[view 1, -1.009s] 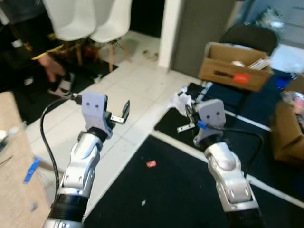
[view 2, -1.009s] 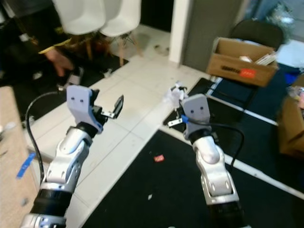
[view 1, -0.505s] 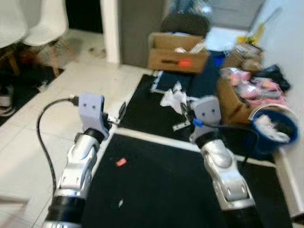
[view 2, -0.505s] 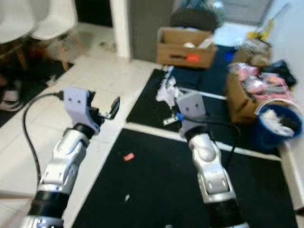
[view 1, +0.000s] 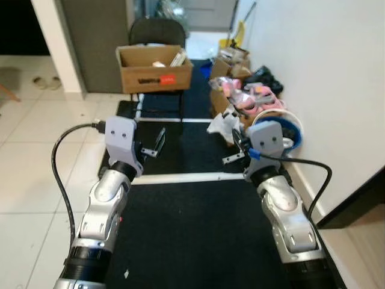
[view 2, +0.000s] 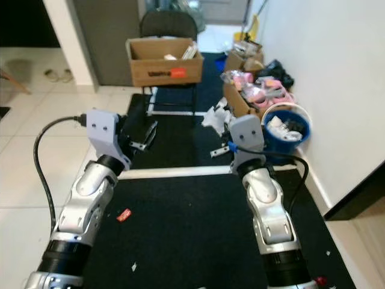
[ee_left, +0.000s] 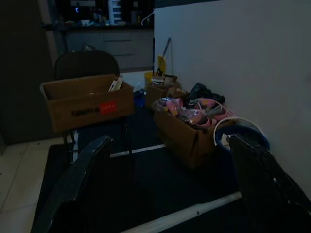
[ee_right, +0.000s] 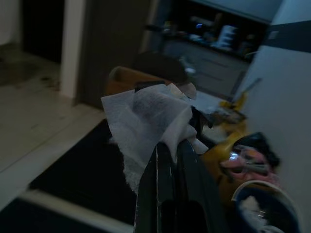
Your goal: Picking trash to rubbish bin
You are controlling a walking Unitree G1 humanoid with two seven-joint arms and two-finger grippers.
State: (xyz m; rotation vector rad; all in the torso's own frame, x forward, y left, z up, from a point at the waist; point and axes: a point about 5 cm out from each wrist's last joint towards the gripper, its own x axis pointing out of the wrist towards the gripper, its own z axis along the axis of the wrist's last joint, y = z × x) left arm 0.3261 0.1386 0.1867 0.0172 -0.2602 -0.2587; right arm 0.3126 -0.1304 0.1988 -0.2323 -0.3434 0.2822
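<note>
Right gripper (view 1: 233,143) clenched on tissue (view 1: 221,125); blue bin (view 1: 290,125) just right and slightly farther; left gripper (view 1: 157,143) spread, empty.

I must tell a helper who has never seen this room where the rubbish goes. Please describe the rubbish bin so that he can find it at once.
Look along the white wall on the robot's right, where boxes stand in a row on the floor. The rubbish bin is the nearest thing in that row, just past the right gripper, which holds a white tissue. Unlike the brown cardboard boxes beside it, it is round, blue and white-rimmed.
</note>
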